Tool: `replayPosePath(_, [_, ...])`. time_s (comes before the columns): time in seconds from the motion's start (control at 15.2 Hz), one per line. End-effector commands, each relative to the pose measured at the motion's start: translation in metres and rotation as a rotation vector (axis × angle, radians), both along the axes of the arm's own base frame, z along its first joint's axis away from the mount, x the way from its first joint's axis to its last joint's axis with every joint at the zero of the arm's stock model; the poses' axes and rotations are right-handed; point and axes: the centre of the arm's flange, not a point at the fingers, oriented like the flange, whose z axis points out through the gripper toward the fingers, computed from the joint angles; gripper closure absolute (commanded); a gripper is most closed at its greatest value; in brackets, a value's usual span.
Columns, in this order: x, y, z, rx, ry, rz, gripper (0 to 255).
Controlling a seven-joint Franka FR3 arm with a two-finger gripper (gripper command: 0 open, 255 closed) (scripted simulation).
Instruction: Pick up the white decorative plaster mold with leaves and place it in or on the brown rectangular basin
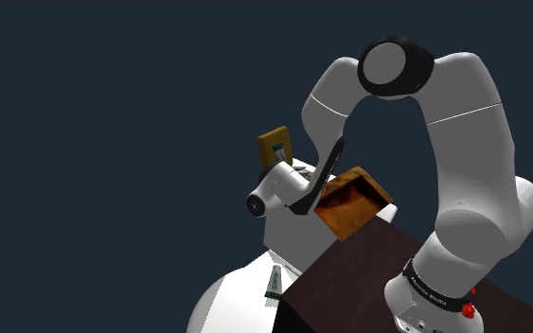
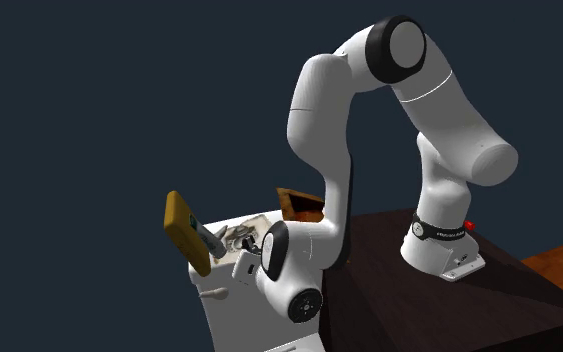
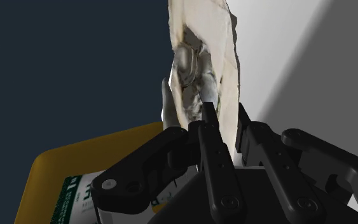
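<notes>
The black two-finger gripper [image 3: 226, 113] is down low over the white counter [image 1: 288, 241], and the jaws are clamped on the off-white plaster mold with raised leaf and round relief [image 3: 203, 67]. In the wrist view the mold's thin lower edge runs down between the two black fingers [image 3: 212, 149], and both press against it. The rest of the piece stands up beyond the fingertips, ragged along its rim.

Just beside the mold sits a mustard-yellow flat box with a green-and-white tube in front of it, near the hand. In the second exterior view that box leans tilted at the counter's left end. The mold is right next to it, between the box and the white wrist. I can't tell from here whether the mold is clear of the counter or resting on it.

Now the target: the brown rectangular basin with an orange-brown inside [image 1: 349, 210] sits at the counter's edge, next to the dark brown box stand [image 1: 368, 279]. It is open at the top, and the white forearm crosses in front of it in the shoulder view. The mold is apart from the basin, off toward the shoulder view's left, with the arm's hand between them.

The arm arches high from its base on the stand, then drops steeply to the counter. Lower down, on a rounded white surface, stands a small green-and-white item [image 1: 274, 284], too small to identify. A strip of wooden floor [image 2: 559, 265] shows at the second exterior view's right.
</notes>
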Motion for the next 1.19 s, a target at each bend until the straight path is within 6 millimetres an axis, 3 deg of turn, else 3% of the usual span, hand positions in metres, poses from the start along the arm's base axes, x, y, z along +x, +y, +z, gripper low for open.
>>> replayPosePath(0.0, [0.0, 0.0, 0.0, 0.0, 0.0, 0.0, 255])
replayPosePath(0.33, [0.0, 0.0, 0.0, 0.0, 0.0, 0.0, 255])
replayPosePath(1.12, [0.0, 0.0, 0.063, 0.0, 0.0, 0.0, 255])
